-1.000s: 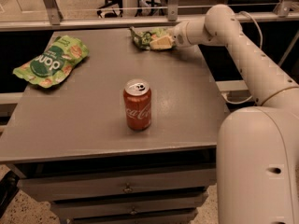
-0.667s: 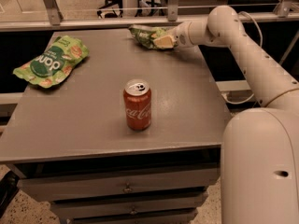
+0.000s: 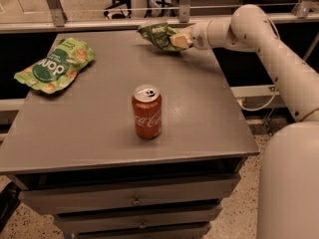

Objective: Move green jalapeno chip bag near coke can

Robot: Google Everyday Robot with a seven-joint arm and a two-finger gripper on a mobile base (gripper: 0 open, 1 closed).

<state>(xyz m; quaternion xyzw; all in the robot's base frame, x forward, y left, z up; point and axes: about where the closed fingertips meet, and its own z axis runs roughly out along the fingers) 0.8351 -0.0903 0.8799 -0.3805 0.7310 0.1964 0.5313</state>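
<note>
Up it comes: the green jalapeno chip bag [image 3: 155, 34] has risen a touch at the far edge of the table [image 3: 199, 113], pinched in the gripper [image 3: 175, 40], jaws clamped on it, bag jutting out to their left. The coke can [image 3: 147, 112] stands upright well apart, nearer the camera and left of the jaws. A bright green bag [image 3: 55, 66] lies far to their left.

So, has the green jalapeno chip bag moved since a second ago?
Yes, slightly. Gripped by the pincer, the green jalapeno chip bag sits higher in view, closer to the rail behind the table, no nearer the coke can.
</note>
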